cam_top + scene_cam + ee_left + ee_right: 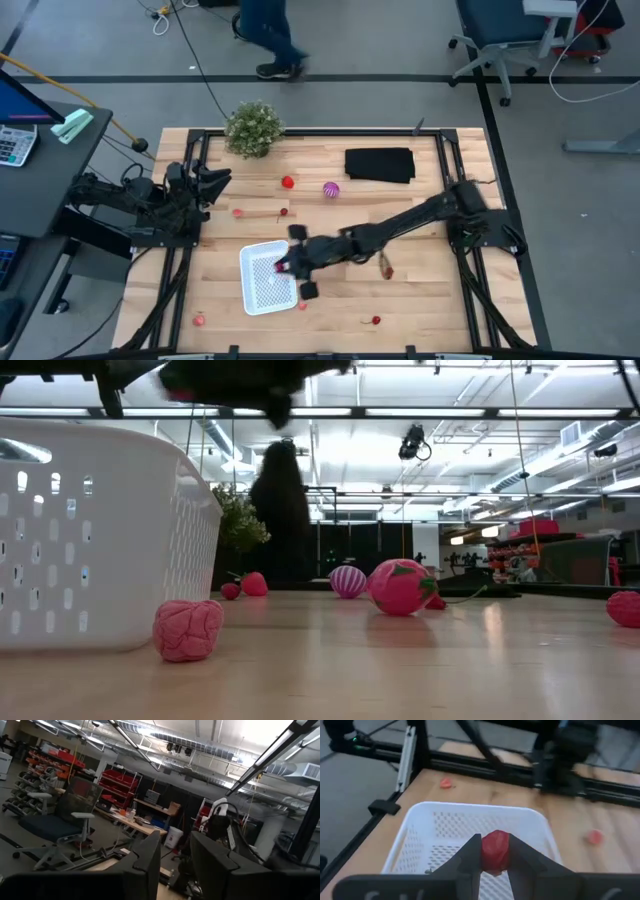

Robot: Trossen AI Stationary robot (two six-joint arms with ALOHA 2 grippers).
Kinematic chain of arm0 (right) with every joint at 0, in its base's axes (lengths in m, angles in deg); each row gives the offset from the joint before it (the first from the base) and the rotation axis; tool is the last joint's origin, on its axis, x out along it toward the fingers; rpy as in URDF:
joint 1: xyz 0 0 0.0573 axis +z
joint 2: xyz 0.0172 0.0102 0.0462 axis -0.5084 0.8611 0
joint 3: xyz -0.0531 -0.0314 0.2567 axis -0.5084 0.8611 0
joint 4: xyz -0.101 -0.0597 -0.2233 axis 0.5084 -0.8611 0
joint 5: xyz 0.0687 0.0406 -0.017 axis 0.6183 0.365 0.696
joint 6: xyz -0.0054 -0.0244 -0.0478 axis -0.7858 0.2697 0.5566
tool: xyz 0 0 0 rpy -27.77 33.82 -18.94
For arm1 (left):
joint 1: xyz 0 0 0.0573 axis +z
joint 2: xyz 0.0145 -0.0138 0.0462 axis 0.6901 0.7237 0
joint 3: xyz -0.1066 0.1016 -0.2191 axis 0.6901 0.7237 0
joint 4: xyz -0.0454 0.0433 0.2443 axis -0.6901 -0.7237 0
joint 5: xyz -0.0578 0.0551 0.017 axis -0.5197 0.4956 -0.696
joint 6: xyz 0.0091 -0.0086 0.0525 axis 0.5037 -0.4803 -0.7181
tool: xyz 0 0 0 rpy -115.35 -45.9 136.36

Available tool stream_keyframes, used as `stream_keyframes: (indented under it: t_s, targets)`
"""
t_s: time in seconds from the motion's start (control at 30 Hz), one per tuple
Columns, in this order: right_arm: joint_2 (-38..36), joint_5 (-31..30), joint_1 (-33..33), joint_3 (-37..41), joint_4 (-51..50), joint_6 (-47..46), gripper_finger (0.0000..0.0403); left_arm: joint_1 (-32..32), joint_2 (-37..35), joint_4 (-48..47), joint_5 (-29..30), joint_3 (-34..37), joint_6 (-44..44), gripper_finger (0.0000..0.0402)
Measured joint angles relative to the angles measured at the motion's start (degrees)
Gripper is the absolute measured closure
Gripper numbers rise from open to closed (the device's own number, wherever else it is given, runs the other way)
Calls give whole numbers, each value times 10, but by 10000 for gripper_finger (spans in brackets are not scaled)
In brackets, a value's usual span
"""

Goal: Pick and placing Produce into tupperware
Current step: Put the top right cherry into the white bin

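Red toy fruit [495,851] sat pinched between the right gripper's [290,265] dark fingers [466,861], held just above the white tupperware [252,290] near the table's [430,300] front edge. No brand, label or writing could be read on any item. The right arm stretched low across the wood from its mount, wrist over the container's rim. The left gripper [175,865] waited at the table's left edge, raised and pointing into the room, fingers parted with nothing between them. Other produce lay scattered: a striped purple ball [331,190], a red piece [288,182] beside it and a pink berry [187,630] just outside the container wall.
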State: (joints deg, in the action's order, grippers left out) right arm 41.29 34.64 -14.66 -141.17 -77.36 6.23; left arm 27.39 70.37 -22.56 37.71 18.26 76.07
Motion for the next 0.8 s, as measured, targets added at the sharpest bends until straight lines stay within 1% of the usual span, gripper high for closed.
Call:
stream_keyframes:
  t_s: [0.1, 0.2, 0.33, 0.43, 0.57, 0.63, 0.8]
  targets:
    - [48, 10, -1, -78, -51, 7, 313, 0, 0, -3, 0, 0, 3, 288]
    - [89, 12, -4, -143, -130, 7, 304, 0, 0, -5, 0, 0, 15, 289]
    - [136, 12, -10, -192, -187, 7, 283, 0, 0, -23, 0, 0, 16, 291]
    - [155, 11, -15, -205, -187, 7, 261, 0, 0, -67, 0, 0, 38, 290]
    - [160, 12, -23, -201, -192, 7, 228, 0, 0, -130, -1, 0, 95, 289]
    - [148, 8, -25, -201, -210, 7, 213, 0, 0, -138, -1, 0, 108, 291]
    - [78, -13, -26, -201, -235, 37, 195, -1, -1, -142, -35, 0, 109, 290]
